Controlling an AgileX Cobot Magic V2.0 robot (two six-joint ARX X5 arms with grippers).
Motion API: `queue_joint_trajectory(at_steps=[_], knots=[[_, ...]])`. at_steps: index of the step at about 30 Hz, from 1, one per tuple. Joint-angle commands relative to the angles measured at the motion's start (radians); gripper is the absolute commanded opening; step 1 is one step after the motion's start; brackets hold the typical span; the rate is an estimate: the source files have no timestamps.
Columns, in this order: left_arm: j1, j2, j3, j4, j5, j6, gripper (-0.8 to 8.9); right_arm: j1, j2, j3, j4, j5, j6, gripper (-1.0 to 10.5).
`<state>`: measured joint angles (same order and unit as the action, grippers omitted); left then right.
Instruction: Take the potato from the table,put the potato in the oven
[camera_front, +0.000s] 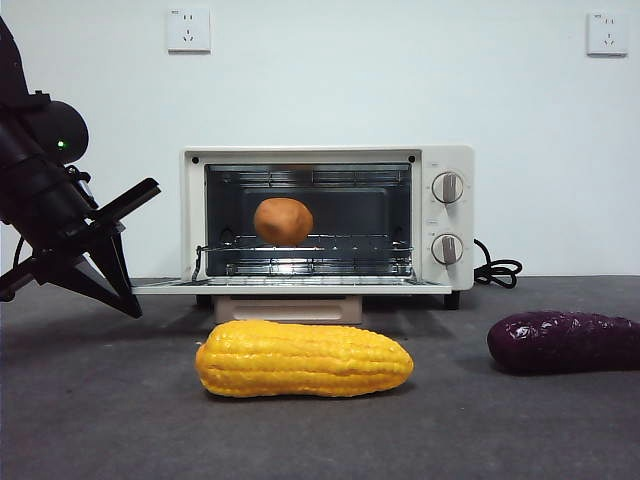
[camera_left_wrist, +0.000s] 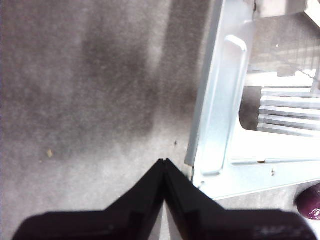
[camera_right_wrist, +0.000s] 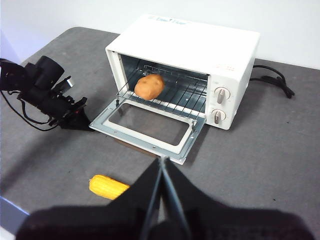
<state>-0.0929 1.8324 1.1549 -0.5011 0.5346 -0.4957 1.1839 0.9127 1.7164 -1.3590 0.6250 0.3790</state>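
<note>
The orange-brown potato (camera_front: 283, 221) (camera_right_wrist: 149, 86) lies on the wire rack inside the cream-white oven (camera_front: 447, 215) (camera_right_wrist: 190, 40). The oven's door (camera_front: 290, 287) (camera_left_wrist: 220, 115) (camera_right_wrist: 150, 142) hangs open and flat. My left gripper (camera_left_wrist: 164, 162) (camera_front: 132, 308) (camera_right_wrist: 86, 124) is shut on nothing, low over the table (camera_front: 100, 420), right beside the door's left corner. High above the table in front of the oven, my right gripper (camera_right_wrist: 162, 160) is also shut and holds nothing; the front view does not show it.
A long yellow corn cob (camera_front: 303, 359) (camera_right_wrist: 107, 186) lies in front of the oven. A dark purple sweet potato (camera_front: 565, 341) (camera_left_wrist: 310, 202) rests at the right. The black cord (camera_front: 497, 270) (camera_right_wrist: 272, 77) trails behind the oven's right side.
</note>
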Motion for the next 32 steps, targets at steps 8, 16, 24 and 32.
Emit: queue_joint_trajectory(at_steps=[8,16,24,32], knots=[[-0.009,0.008,-0.009,0.042,0.103,-0.026,-0.07,0.002,-0.001,-0.005,-0.02,0.004,0.014,0.0],[-0.009,-0.015,0.005,0.046,0.105,-0.025,-0.07,0.002,-0.001,-0.005,-0.02,0.018,0.014,0.0],[-0.009,-0.064,0.063,0.046,0.102,-0.026,-0.07,0.002,-0.001,-0.005,-0.02,0.023,0.014,0.0],[-0.009,-0.071,0.144,0.024,0.101,-0.026,-0.07,0.002,-0.001,-0.005,-0.02,0.023,0.014,0.0]])
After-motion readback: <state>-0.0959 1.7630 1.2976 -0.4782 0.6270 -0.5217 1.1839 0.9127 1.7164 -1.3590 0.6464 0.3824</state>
